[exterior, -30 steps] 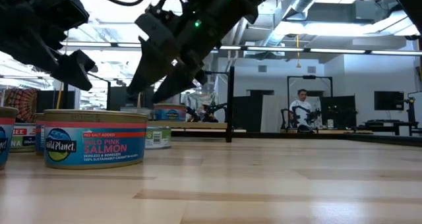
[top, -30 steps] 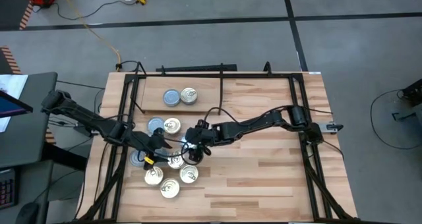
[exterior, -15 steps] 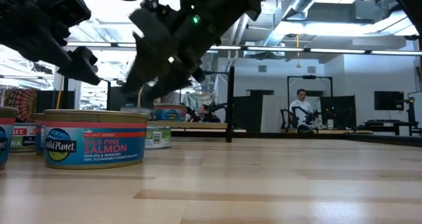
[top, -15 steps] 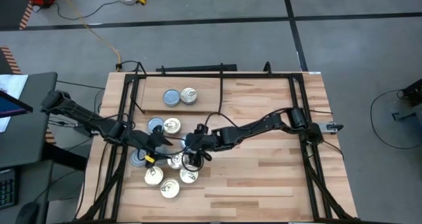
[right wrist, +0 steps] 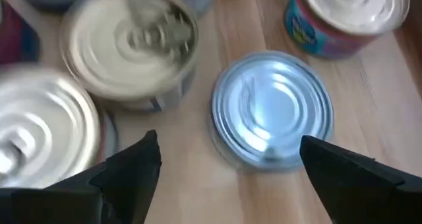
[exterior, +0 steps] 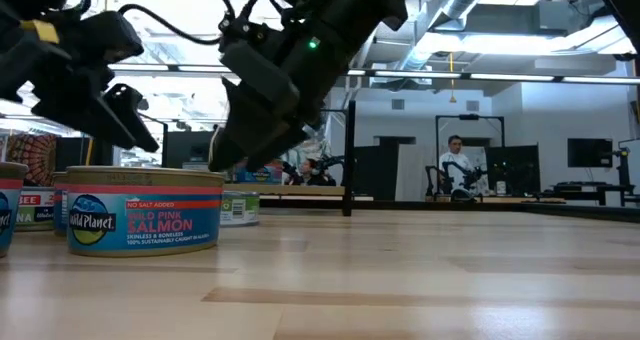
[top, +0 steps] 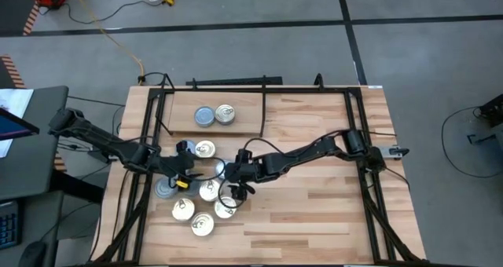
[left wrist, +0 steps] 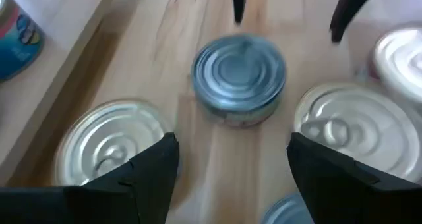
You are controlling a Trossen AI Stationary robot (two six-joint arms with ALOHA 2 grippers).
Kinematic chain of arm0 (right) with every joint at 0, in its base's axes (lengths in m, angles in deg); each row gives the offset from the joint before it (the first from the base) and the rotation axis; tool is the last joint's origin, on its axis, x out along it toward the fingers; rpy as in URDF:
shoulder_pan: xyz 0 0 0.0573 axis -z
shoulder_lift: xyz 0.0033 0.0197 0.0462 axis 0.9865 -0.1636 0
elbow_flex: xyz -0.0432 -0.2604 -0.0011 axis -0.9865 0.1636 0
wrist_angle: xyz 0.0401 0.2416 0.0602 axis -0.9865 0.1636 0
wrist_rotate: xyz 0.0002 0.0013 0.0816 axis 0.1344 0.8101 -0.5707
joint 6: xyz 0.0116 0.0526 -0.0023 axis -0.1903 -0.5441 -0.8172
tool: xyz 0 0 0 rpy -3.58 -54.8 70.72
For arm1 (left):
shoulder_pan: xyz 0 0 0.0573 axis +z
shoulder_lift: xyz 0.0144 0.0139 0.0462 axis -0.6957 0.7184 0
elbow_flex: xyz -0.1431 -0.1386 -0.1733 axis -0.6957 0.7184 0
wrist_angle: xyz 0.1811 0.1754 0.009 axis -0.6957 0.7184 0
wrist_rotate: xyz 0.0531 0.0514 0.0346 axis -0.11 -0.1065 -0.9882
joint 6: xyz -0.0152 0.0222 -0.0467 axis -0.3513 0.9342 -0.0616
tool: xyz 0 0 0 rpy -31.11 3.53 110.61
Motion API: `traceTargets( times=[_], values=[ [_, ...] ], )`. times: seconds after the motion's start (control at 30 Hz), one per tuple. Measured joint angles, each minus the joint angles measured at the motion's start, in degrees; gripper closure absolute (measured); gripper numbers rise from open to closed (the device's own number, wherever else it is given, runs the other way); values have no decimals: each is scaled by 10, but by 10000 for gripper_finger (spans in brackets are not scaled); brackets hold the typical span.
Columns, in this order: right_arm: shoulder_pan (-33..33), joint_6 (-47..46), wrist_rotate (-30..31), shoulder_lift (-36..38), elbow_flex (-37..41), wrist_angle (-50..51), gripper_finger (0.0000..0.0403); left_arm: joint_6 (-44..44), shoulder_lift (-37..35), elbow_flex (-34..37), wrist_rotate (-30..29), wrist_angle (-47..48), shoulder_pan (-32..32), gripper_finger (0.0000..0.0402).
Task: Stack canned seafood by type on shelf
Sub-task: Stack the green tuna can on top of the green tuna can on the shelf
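Overall tabletop [top: 314,212]: butcher-block wood, carrying the shelf, the tins and both arms.
Shelf [top: 244,110]: light plank with a thin black frame, at the far left part of the tabletop; a bluish-grey tin [top: 204,116] and a cream-topped tin [top: 225,113] sit side by side on it, touching or nearly so.
Left arm: reaches in from the left edge; its left end effector [top: 185,159] hovers over the loose tins, fingers apart with nothing between them; the wrist view shows a blue-grey tin [left wrist: 239,79] ahead of the spread fingers.
Right arm: stretches across from the right side; its right end effector [top: 233,182] hangs over the same group, fingers wide apart, empty; a silvery-blue tin [right wrist: 271,109] lies between and just beyond them in its wrist view.
Loose tins [top: 203,212]: a cluster on the tabletop in front of the shelf, mostly cream-topped, a few bluish-grey.
Nearest tin [exterior: 145,210]: labelled pink salmon, upright on the tabletop.
Background: a person [exterior: 457,170] sits far off in the room.
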Motion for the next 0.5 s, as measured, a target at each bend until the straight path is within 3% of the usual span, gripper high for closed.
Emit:
traceTargets(
  times=[0.27, 0.5],
  values=[
    [-9, 36, 16, 0, 0, -5, 14, 47, 17, 0, 33, -4, 0, 132],
    [12, 53, 17, 0, 0, -32, 14, 62, 15, 0, 48, -67, 0, 132]
  ],
)
